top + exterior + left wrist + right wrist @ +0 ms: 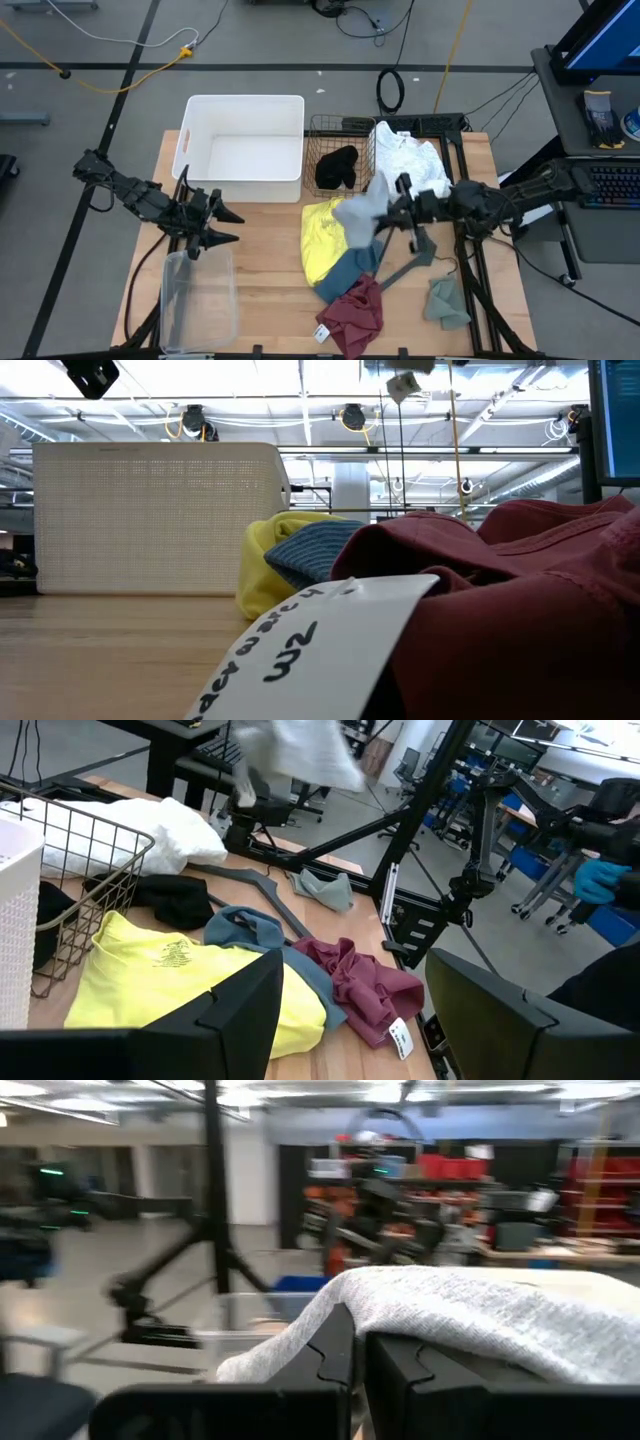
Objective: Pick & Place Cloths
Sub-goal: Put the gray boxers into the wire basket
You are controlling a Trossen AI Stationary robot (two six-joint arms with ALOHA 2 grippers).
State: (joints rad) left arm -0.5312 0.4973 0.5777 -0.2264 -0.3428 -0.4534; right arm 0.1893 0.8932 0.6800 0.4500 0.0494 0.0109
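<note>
Above the yellow cloth [318, 250], the right end effector [388, 212] hangs clamped on a grey cloth [358, 215].

Both arms were matte black and jointed, cables trailing behind; blocky black fingers [330, 1350] with notched inner edges.

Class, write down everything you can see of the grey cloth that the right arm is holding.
The grey cloth is a soft, pale grey knit with a fine woven texture. It hangs lifted off the table above the yellow cloth, pinched in the shut jaws of the right gripper. In the right wrist view it drapes over the dark fingers. Only the gripper touches it.
</note>
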